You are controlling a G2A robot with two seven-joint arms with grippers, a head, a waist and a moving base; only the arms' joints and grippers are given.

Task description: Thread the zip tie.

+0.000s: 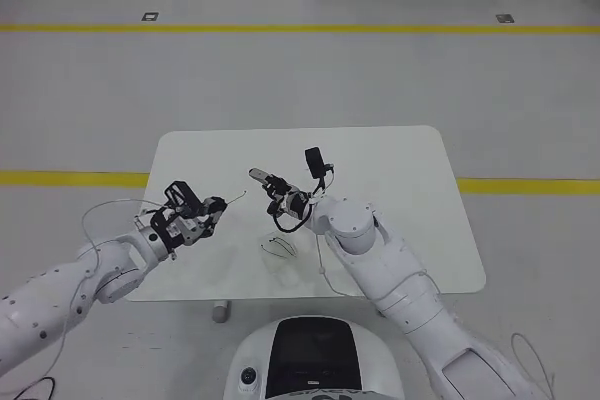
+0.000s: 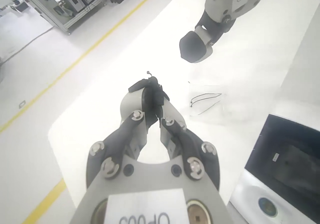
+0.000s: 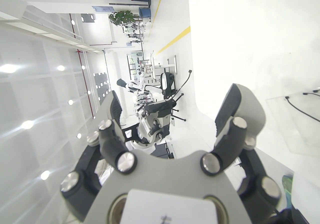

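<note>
My left gripper is shut on a thin black zip tie, held above the left part of the white table. The tie's free end sticks out beyond the fingertips toward my right gripper. That gripper hangs open a short way off, facing the left one, nothing between its fingers. In the right wrist view the open right gripper frames the left gripper, and the zip tie shows as a thin dark strip.
Spare zip ties lie on a clear sheet on the table near its front edge, below and between the two grippers. Yellow floor lines run past the table. Shelves and racks stand in the room behind.
</note>
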